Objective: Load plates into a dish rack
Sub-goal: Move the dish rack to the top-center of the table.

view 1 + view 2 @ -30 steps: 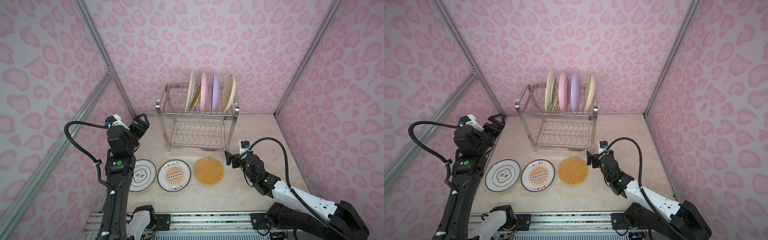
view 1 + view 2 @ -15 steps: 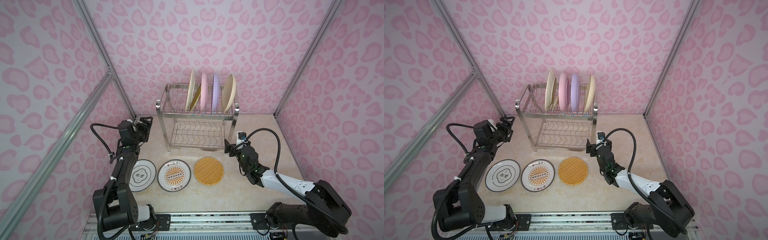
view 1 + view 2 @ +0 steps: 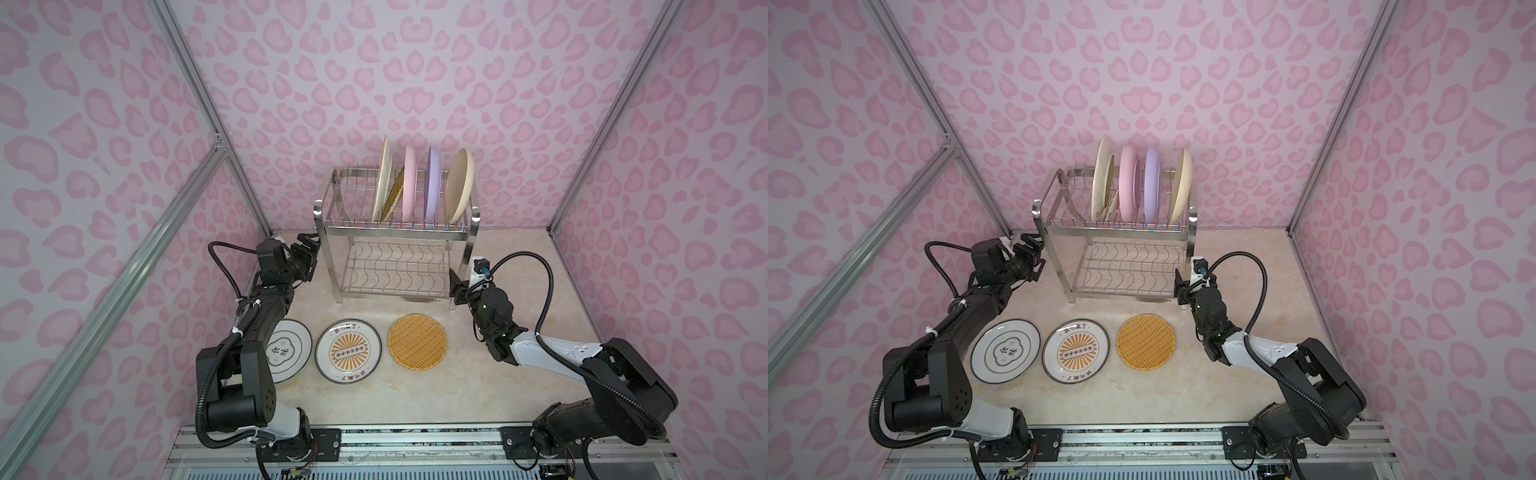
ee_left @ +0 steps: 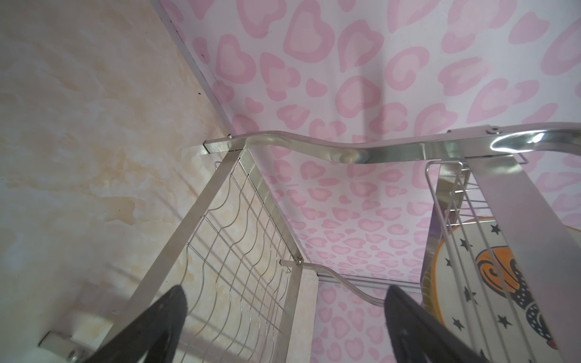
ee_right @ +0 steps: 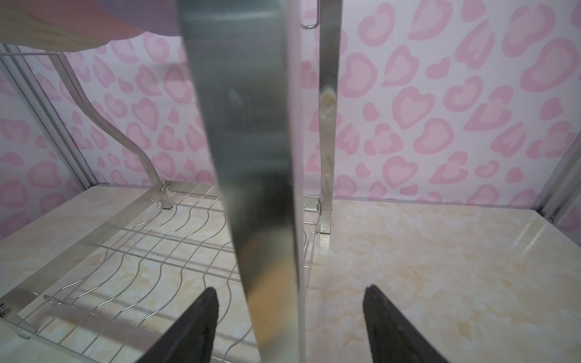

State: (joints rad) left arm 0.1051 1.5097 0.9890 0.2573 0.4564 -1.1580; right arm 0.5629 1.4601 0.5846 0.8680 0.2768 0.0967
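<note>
Behind both grippers, table (image 3: 478,374): dark-rimmed plate (image 3: 291,353), sunburst plate (image 3: 348,351) and woven plate (image 3: 417,341) lie flat in a row.
Left gripper (image 3: 311,251): jaws spread, empty, just beside the rack's front leg.
Right gripper (image 3: 456,286): jaws spread, straddling the other front leg (image 5: 257,157) (gaps either side).
Rack (image 3: 399,230): ahead of both; five upright plates (image 3: 410,183) on top.

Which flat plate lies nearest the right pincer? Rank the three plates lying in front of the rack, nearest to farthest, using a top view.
From the right pincer, in a top view:
1. Yellow woven plate: the row's end on the robot's right.
2. Orange sunburst plate: middle of the row.
3. Dark-rimmed white plate: the end on the robot's left.
</note>
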